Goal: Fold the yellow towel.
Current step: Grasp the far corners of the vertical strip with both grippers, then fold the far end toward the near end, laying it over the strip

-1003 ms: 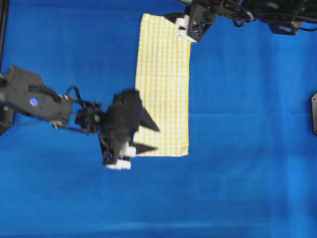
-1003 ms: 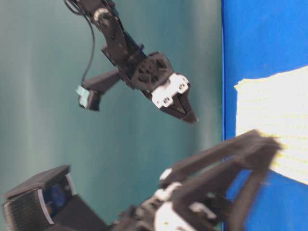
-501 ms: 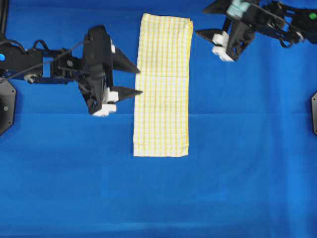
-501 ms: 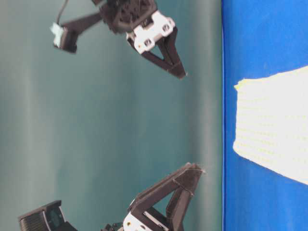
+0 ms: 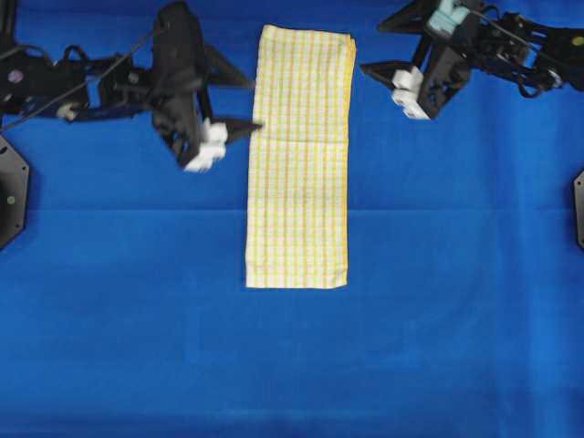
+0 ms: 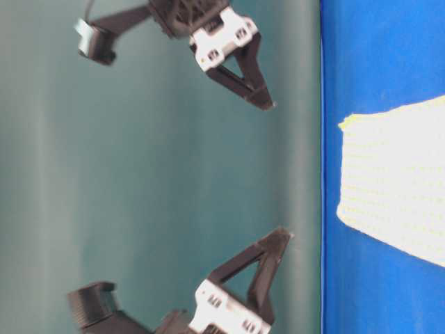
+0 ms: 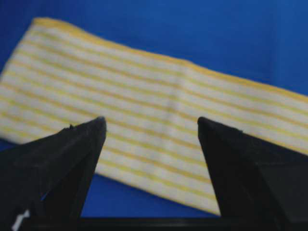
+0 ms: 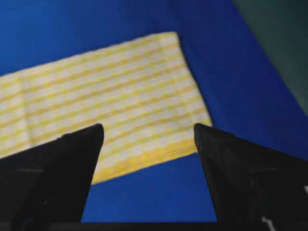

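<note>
The yellow towel [image 5: 299, 155] lies flat on the blue table as a long narrow strip, white with yellow checks. It also shows in the table-level view [image 6: 396, 188]. My left gripper [image 5: 254, 105] hovers open just left of the strip's far half, fingers pointing at its edge; the towel [image 7: 159, 120] fills the gap between its empty jaws [image 7: 151, 122]. My right gripper [image 5: 372, 47] hangs open to the right of the far end. Its wrist view shows the towel's far corner [image 8: 106, 101] beyond the empty jaws [image 8: 149, 130]. Both grippers are raised off the table [image 6: 281, 233] [image 6: 264, 104].
A blue cloth [image 5: 292, 365] covers the whole table. Black fixtures sit at the left edge [image 5: 9, 196] and the right edge [image 5: 579, 205]. A teal wall [image 6: 139, 181] stands beyond the table's side.
My left gripper left the towel's near left corner, travelled up its left side and opened wider. My right gripper came off the far right corner and moved right. The towel lies still.
</note>
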{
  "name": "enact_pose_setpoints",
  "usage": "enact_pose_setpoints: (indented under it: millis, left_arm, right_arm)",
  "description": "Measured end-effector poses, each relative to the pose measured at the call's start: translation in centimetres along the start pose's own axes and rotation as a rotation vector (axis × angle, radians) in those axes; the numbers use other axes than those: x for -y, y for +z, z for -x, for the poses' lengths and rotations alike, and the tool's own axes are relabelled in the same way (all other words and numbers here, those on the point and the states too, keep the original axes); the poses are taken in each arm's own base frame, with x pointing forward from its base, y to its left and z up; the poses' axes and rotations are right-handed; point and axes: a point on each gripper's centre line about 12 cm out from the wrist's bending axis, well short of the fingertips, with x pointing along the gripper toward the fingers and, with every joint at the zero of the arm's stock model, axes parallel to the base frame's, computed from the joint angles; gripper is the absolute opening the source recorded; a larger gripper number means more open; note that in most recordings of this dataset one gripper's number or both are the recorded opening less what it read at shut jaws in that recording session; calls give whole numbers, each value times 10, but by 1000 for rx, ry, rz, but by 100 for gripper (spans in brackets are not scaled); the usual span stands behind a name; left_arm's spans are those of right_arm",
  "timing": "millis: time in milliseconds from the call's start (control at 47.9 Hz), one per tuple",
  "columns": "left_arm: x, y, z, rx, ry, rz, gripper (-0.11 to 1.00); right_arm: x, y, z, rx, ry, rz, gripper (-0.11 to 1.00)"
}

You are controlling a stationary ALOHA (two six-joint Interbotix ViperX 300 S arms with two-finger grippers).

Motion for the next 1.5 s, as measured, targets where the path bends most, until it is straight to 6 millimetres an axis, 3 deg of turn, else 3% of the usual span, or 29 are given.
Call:
enact_pose_setpoints:
  millis: [209, 460, 794, 1003, 1107, 1233, 1379, 1441, 1504]
  left_arm:
    - [-50, -16, -23, 7, 118, 71, 87]
    - [-96, -32, -47, -9, 215, 134, 87]
    - [-111, -54, -94, -53, 231, 147, 87]
    - [-119, -57, -103, -59, 244, 159, 85]
    - [-120, -56, -104, -55, 246, 161, 75]
    - [-121, -56, -104, -54, 248, 163, 43]
    - [-118, -57, -105, -58, 242, 162, 9]
    - [-117, -57, -106, -60, 239, 160, 5]
    - [-116, -58, -107, -62, 237, 157, 5]
  right_arm:
    - [20, -14, -41, -65, -55, -50, 79]
    - [46, -34, -85, -107, -122, -130, 79]
    - [54, -48, -106, -137, -148, -170, 79]
    - [55, -52, -109, -135, -160, -207, 78]
    - [54, -52, -109, -130, -163, -224, 76]
    - [51, -53, -110, -131, -159, -223, 65]
    - [46, -54, -110, -133, -150, -212, 26]
    - [43, -54, -111, -133, -142, -200, 10]
    - [42, -53, -111, -132, -138, -189, 4]
